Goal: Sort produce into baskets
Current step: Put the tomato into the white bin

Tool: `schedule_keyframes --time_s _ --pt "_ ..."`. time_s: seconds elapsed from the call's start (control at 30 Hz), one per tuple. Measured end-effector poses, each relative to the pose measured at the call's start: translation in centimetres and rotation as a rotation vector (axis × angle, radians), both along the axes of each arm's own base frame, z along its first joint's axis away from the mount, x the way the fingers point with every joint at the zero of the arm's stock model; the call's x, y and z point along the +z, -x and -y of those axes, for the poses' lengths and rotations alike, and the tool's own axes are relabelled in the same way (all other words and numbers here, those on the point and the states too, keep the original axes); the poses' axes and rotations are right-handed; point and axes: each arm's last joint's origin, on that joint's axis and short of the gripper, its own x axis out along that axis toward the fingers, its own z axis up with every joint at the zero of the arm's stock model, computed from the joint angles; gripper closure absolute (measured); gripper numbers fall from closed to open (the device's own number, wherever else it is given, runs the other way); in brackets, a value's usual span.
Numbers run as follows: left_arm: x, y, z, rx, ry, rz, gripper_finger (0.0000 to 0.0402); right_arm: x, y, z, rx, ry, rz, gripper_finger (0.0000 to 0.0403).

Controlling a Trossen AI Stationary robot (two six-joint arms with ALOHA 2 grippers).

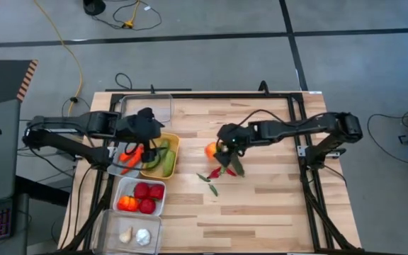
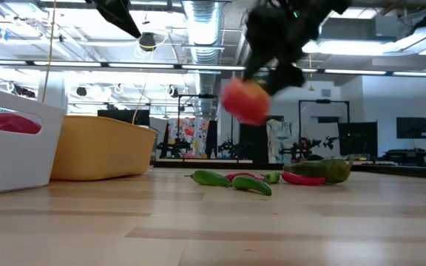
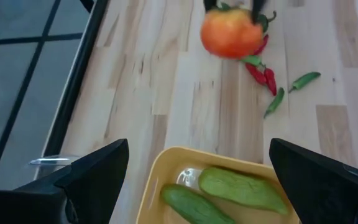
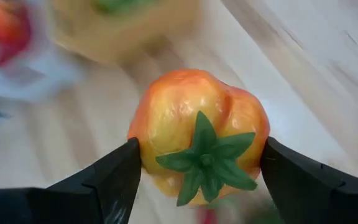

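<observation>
My right gripper (image 1: pixel 218 147) is shut on an orange-yellow pepper (image 4: pixel 197 124) above the middle of the table; the pepper also shows in the low view (image 2: pixel 246 100). Several small red and green chillies (image 1: pixel 217 176) lie on the wood just near of it. My left gripper (image 3: pixel 199 149) is open and empty above the yellow basket (image 1: pixel 173 145), which holds two green cucumbers (image 3: pixel 241 190). Orange carrots (image 1: pixel 129 157) lie in the grey basket beside it. My right gripper pinches the pepper by two opposite sides (image 4: pixel 143 134) between its two fingers, with the green stem end (image 4: pixel 205 157) facing back toward the wrist. The fingers come slanting down from the table's right. The pepper is between the fingers, lifted clear of the table (image 2: pixel 246 100).
A white basket (image 1: pixel 122 190) with red tomatoes and an orange pepper sits near of the yellow one. A clear basket (image 1: pixel 105 230) with white garlic is at the near left, another clear basket (image 1: pixel 163 100) at the far left. Bare wood lies to the right.
</observation>
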Motion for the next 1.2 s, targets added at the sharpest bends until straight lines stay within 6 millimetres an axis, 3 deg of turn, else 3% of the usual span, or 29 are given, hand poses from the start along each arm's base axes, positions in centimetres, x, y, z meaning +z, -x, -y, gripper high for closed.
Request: schedule_keyframes --time_s 0.23,0.47,0.63,1.0,1.2 --pt "0.8 1.1 -0.1 0.018 -0.046 0.044 0.0025 1.6 -3.2 -4.0 0.149 0.033 0.37 0.0076" --pt "1.4 1.6 -0.3 0.018 -0.061 0.079 0.0025 0.3 -6.4 -7.8 0.257 0.061 0.651 0.0076" --pt "1.6 1.8 -0.4 0.023 -0.055 0.1 0.0025 -2.4 -9.2 -9.8 0.286 0.046 0.711 0.0076" --pt "1.6 1.3 -0.4 0.021 -0.051 0.126 0.0025 -6.2 -17.0 -12.7 0.319 0.054 0.771 0.0076" --pt "1.7 1.2 -0.4 0.023 -0.05 0.132 0.0025 -7.5 -19.1 -13.2 0.358 0.032 0.787 0.0074"
